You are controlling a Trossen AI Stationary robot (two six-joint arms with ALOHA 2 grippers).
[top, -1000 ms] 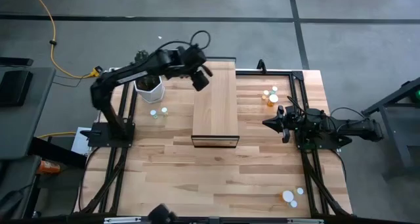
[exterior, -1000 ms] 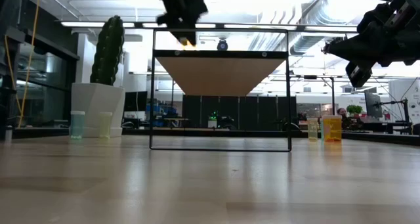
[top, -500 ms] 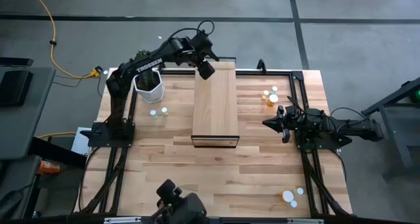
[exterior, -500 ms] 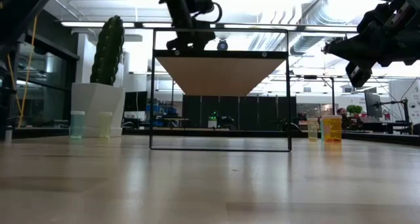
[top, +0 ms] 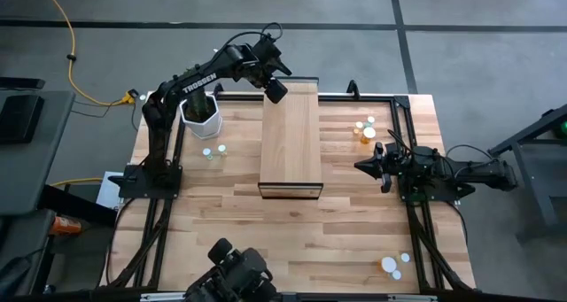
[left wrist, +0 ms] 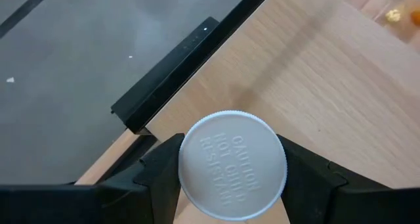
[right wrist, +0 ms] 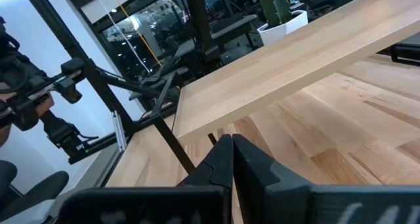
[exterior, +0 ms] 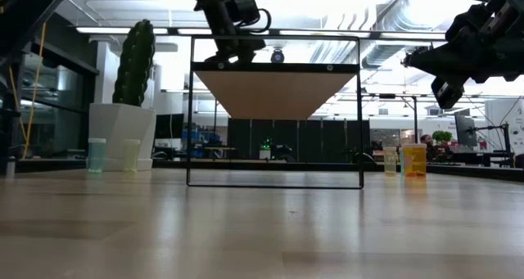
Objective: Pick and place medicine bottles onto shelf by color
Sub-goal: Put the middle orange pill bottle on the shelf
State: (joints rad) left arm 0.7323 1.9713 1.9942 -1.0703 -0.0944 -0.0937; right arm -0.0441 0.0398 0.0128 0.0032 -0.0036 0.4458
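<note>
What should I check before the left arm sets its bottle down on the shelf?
1. Grip: left gripper shut on the bottle, cap between both fingers: ok.
2. Position: left gripper over the far left corner of the shelf, near its edge: cannot tell whether it is far enough in.
3. Landing spot: shelf top bare there: ok.
4. Bottle colour: only the white cap shows: cannot tell.
5. Right gripper beside the shelf, shut, holding nothing, out of the way: ok.
6. Height above shelf: cannot tell.

A cactus (exterior: 135, 62) stands in a white pot (top: 200, 114).
</note>
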